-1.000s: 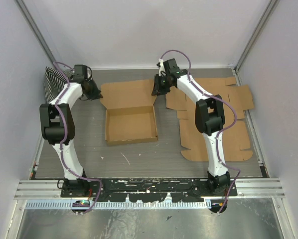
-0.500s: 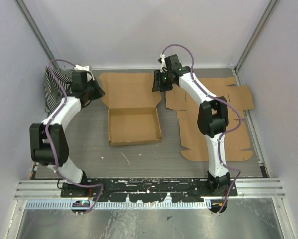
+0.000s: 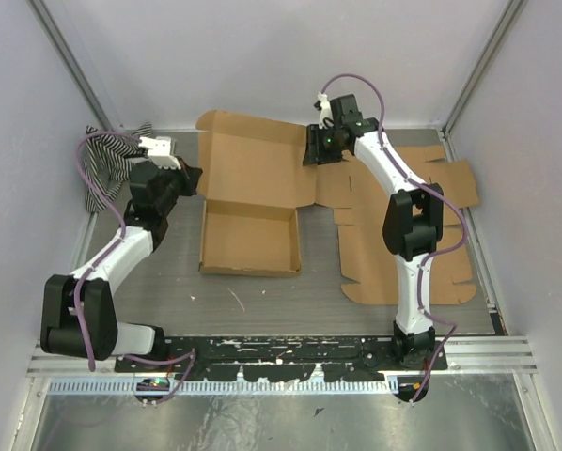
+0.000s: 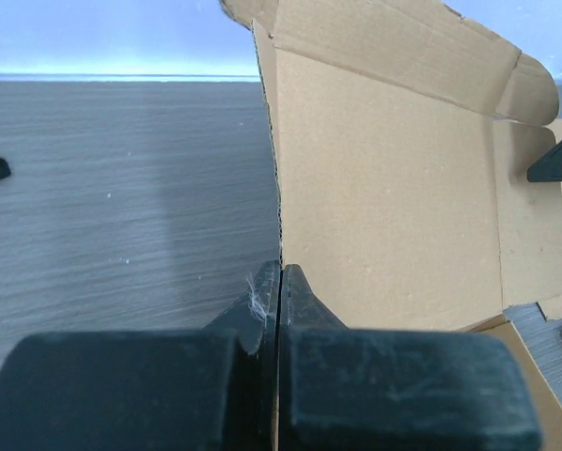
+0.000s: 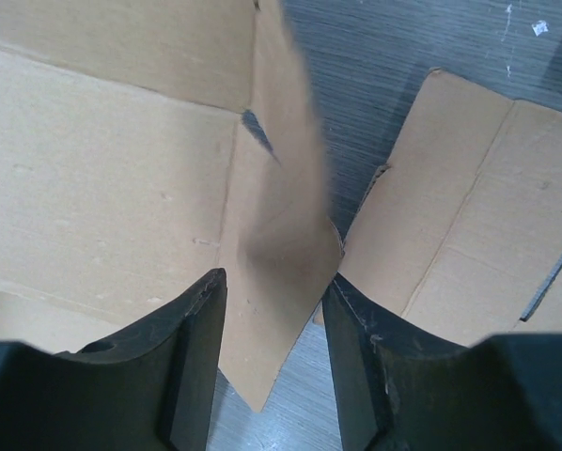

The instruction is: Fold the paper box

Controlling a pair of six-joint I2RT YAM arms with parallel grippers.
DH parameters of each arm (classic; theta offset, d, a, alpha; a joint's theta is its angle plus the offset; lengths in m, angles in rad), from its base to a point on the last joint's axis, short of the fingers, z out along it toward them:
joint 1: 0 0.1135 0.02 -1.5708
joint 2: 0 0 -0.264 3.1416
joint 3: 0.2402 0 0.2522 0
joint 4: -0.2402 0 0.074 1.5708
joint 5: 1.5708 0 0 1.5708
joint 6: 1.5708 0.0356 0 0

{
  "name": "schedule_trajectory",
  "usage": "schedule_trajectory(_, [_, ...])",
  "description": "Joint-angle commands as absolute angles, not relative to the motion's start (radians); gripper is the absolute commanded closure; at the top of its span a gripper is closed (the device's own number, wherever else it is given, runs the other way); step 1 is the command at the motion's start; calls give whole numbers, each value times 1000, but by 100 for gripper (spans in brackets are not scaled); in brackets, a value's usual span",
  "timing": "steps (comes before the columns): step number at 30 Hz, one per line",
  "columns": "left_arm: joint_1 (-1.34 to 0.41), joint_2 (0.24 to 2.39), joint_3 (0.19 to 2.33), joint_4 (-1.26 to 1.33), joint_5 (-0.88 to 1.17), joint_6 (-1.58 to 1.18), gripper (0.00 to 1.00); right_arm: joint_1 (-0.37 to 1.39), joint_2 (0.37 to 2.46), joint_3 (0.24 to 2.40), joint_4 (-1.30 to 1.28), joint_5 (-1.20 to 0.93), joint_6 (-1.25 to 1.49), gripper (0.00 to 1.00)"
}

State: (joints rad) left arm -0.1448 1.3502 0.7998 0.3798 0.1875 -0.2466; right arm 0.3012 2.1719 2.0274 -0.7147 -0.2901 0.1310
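Two edges of the raised lid (image 3: 257, 160) are where we would hold this light, crease-prone box (image 3: 248, 240): left pincer (image 4: 279, 274) clamped there, right pincer (image 5: 273, 282) apart around its side flap (image 5: 283, 225).

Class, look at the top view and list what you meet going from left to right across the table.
cloth → left gripper → box → right gripper → flat cardboard
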Motion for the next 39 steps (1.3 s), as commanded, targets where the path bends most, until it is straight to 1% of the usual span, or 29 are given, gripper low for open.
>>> schedule_trajectory(1, [-150, 1317, 774, 566, 222, -210, 100, 305, 2085, 2048, -671, -384, 84, 50])
schedule_trajectory(8, [-150, 1297, 732, 639, 228, -199, 100, 303, 2093, 2074, -661, -470, 63, 55])
schedule_trajectory(14, [-152, 1278, 679, 748, 241, -193, 100, 298, 2140, 2131, -664, -468, 69, 56])
schedule_trajectory(16, [-153, 1278, 661, 785, 236, -188, 100, 291, 2164, 2161, -665, -469, 81, 59])
schedule_trajectory(17, [-153, 1278, 653, 795, 233, -184, 100, 289, 2172, 2173, -664, -468, 87, 62])
schedule_trajectory(18, [-153, 1277, 647, 804, 228, -181, 100, 286, 2180, 2183, -664, -460, 96, 67])
schedule_trajectory(21, [-154, 1278, 646, 805, 223, -181, 100, 285, 2190, 2194, -663, -435, 117, 86])
schedule_trajectory(22, [-155, 1278, 647, 805, 220, -180, 100, 284, 2189, 2192, -663, -409, 128, 95])
schedule_trajectory(23, [-155, 1277, 646, 804, 217, -182, 100, 285, 2188, 2186, -659, -386, 138, 99])
schedule_trajectory(26, [-157, 1278, 650, 791, 202, -179, 100, 285, 2158, 2122, -623, -323, 163, 99])
schedule_trajectory(27, [-159, 1278, 654, 782, 192, -177, 99, 287, 2138, 2088, -600, -306, 169, 99])
schedule_trajectory(28, [-162, 1278, 660, 766, 178, -176, 92, 289, 2116, 2056, -573, -290, 170, 99])
schedule_trajectory(30, [-164, 1247, 683, 712, 139, -180, 73, 297, 2063, 1976, -499, -269, 168, 99])
schedule_trajectory(31, [-165, 1243, 697, 679, 122, -181, 60, 302, 2041, 1941, -464, -261, 165, 99])
schedule_trajectory(32, [-166, 1239, 712, 647, 96, -180, 53, 306, 2022, 1908, -436, -257, 157, 99])
schedule_trajectory(35, [-168, 1224, 791, 448, -18, -171, 42, 324, 1973, 1832, -352, -250, 132, 99])
schedule_trajectory(39, [-169, 1219, 933, 168, -142, -148, 36, 364, 1922, 1768, -284, -220, 87, 99])
